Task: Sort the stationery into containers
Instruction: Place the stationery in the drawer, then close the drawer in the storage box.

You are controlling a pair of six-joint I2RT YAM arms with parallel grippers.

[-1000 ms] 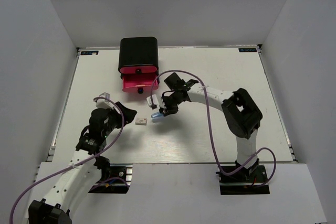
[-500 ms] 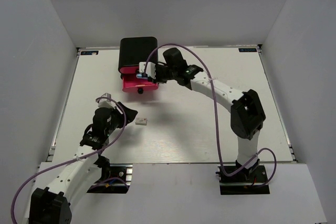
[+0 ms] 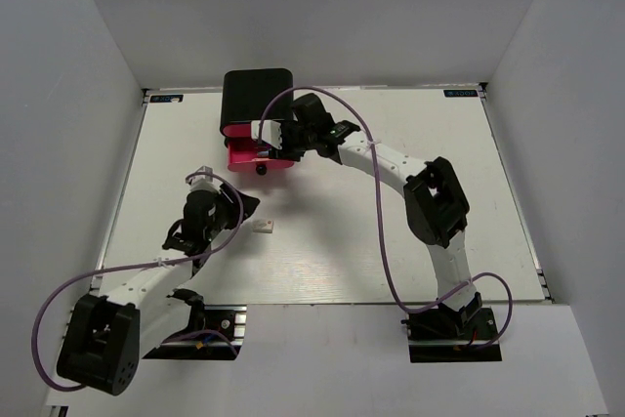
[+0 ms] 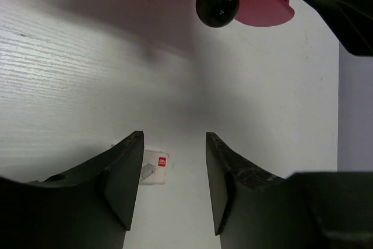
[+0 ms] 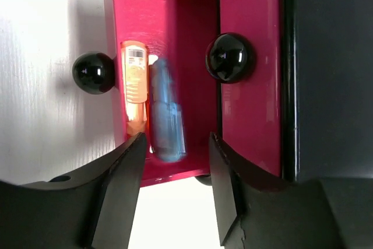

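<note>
Two pens, orange pen (image 5: 135,86) and light blue pen (image 5: 167,122), lie in the open pink drawer (image 5: 192,4) beneath the right claw (image 5: 176,137), parted and empty. The left claw (image 4: 173,138), also parted, hovers over the white block (image 4: 154,173) on the bench (image 4: 58,86).

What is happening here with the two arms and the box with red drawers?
The robot is sorting stationery into a black box with pink-red drawers. The right gripper hangs with open jaws over the pulled-out drawer, where a light blue pen lies beside an orange pen. The left gripper, also open and empty, hovers low over the table close to a small white block, which is not yet picked up.
</note>
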